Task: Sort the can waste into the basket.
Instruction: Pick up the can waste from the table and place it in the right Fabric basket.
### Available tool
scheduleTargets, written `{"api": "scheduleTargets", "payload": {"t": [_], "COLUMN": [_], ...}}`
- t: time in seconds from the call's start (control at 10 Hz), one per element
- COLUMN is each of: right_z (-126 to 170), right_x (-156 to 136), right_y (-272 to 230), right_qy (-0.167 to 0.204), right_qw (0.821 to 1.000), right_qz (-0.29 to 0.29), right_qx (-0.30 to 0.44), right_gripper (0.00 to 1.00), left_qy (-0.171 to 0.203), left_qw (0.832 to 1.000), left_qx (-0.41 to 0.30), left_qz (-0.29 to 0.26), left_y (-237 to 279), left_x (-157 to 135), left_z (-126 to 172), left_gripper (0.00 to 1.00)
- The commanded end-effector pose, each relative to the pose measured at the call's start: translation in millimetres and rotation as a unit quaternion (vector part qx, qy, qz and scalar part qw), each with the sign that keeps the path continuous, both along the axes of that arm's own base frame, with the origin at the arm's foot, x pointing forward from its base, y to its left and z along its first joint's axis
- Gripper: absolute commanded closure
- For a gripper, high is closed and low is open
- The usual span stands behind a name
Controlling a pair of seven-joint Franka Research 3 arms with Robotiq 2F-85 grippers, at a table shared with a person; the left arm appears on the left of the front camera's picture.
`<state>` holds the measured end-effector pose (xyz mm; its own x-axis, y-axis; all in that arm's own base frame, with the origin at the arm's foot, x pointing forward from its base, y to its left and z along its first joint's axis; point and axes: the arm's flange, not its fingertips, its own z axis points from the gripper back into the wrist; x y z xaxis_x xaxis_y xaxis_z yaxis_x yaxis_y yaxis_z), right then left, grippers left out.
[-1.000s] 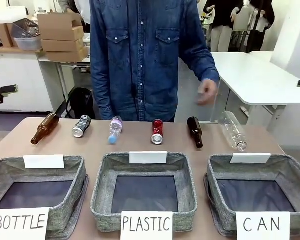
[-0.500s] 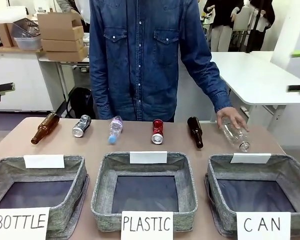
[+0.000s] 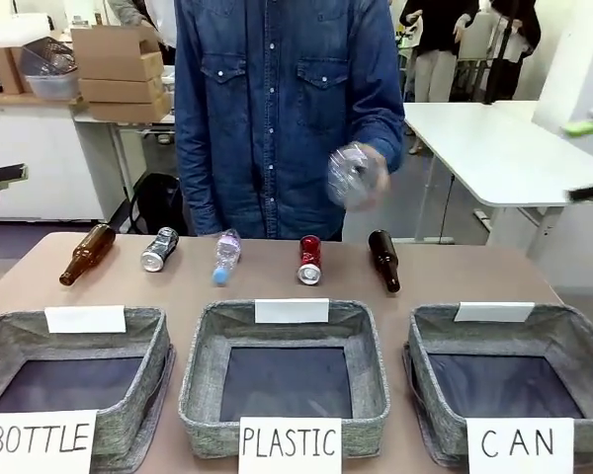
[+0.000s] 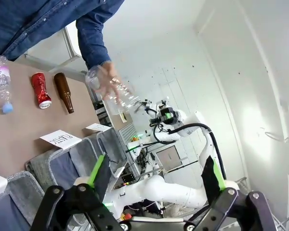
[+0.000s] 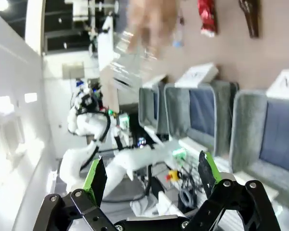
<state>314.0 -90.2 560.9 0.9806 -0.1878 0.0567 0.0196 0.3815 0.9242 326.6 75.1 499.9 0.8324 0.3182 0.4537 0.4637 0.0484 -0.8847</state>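
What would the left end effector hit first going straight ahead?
Way looks free nearby; the left end effector aims through open air at the far white right arm, depth unclear.

Bright, even lighting is noted. The raised clear bottle is motion-blurred. Whiteout glare and edge distortion are recorded in both wrist views.
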Motion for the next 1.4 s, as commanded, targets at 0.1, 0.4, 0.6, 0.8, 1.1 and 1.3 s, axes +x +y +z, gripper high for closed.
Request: {"api": "scheduleTargets", "payload": {"t": [0.1,0.4,0.6,0.8,1.1,1.3], "right_z": [7,8,8,5,10,18], "right_x": [-39,-41,-18,33,10,-29], "right_y": [-27,-24,-3,47,11,-17], "right_qy": [-0.042,-0.018,-0.037,-0.043,-0.01,-0.044], "right_qw": [0.996,0.999,0.998,0.989,0.989,0.991], "right_qz": [0.074,0.049,0.054,0.132,0.143,0.117], "right_qx": [-0.002,0.005,-0.023,-0.059,-0.03,-0.042], "right_gripper": [0.0,0.0,0.0,0.0,0.0,0.0], "left_qy": [-0.015,-0.015,-0.015,-0.015,-0.015,-0.015], "left_qw": [1.0,1.0,1.0,1.0,1.0,1.0], "left_qx": [-0.007,-0.007,-0.007,-0.007,-0.007,-0.007], "left_qz": [0.0,0.0,0.0,0.0,0.0,0.0], "left_y": [-2,-2,-2,-2,-2,-2], "left_x": [-1,-1,-1,-1,-1,-1], "left_z": [0,0,0,0,0,0], "left_gripper": [0.0,0.0,0.0,0.0,0.0,0.0]}}
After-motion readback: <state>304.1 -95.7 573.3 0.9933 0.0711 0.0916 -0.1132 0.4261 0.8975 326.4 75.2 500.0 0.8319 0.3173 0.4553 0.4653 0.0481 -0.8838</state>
